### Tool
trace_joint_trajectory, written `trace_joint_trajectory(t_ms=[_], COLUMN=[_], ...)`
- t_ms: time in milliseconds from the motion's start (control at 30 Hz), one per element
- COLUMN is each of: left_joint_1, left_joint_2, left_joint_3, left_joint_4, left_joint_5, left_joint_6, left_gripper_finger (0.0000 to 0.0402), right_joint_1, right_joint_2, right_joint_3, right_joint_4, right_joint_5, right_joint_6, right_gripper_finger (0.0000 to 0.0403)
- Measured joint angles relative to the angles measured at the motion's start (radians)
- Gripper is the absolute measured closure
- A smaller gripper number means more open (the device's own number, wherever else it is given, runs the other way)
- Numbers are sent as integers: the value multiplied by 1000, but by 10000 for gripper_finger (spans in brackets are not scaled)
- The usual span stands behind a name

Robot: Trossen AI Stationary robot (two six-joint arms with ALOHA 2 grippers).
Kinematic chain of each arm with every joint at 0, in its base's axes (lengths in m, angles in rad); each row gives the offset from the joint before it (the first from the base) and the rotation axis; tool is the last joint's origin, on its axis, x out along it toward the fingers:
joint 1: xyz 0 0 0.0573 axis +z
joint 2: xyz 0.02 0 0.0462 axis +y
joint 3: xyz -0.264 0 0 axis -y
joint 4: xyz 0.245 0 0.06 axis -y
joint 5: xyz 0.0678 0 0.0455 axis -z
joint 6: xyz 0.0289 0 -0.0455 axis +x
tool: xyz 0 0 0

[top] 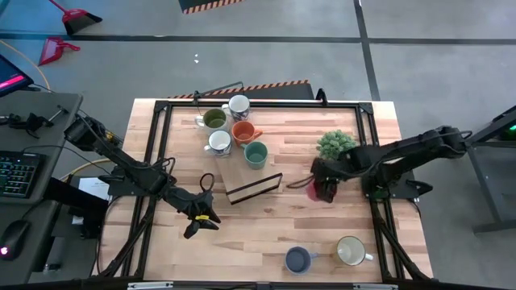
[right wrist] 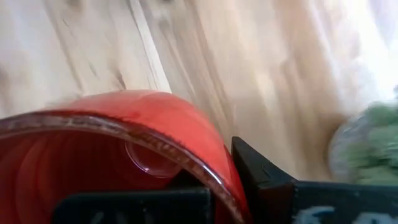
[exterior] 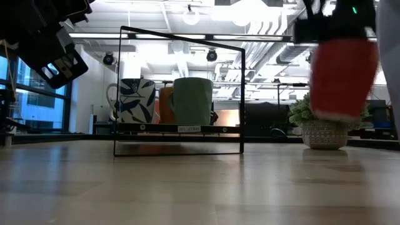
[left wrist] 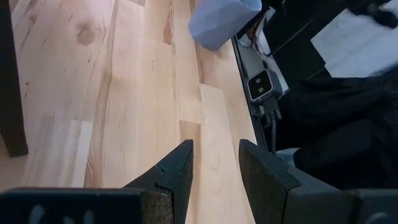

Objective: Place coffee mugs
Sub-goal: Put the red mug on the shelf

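Five glossy round mugs (top: pixel 232 127) cluster near the wooden table's (top: pixel 266 234) far edge, while the right gripper (top: pixel 325 187) clamps a smooth red mug (right wrist: pixel 118 155) and the left gripper (left wrist: pixel 214 168) hangs open.

My right gripper (top: pixel 325 188) is clamped tight on the red mug's (exterior: pixel 342 75) rim, lifted above the table, my arm reaching in from the right edge. My left gripper (top: pixel 201 224) hovers low at the table's left-front, fingers (left wrist: pixel 174 171) parted and empty.
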Motion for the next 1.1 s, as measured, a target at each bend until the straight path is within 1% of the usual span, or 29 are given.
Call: trace_joint_trajectory(t_ms=[167,300,400,500,633,733,833,967,1100], left_joint_1=[0,0,0,0,0,0,0,0,0], left_joint_2=[0,0,0,0,0,0,0,0,0], left_joint_3=[0,0,0,0,0,0,0,0,0], left_joint_4=[-19,-25,-26,-27,-47,-64,-86,-104,-106], left_joint_5=[0,0,0,0,1,15,21,21,20], left_joint_6=[0,0,-1,-1,-3,-2,-2,-2,-2], left_gripper_finger=[284,284,284,284,284,284,284,284,284], right_joint_1=[-29,-52,-71,-93,-129,-168,-205,-245,-267], right_joint_2=[1,4,40,107,234,325,414,518,594], right_joint_3=[223,382,478,576,720,834,933,1030,1059], right_joint_4=[-100,-76,-74,-74,-89,-102,-148,-248,-309], right_joint_5=[19,63,80,80,71,35,-29,-79,-84], right_joint_6=[-30,-65,-87,-110,-180,-254,-306,-341,-356], right_gripper_finger=[401,401,401,401,401,401,401,402,402])
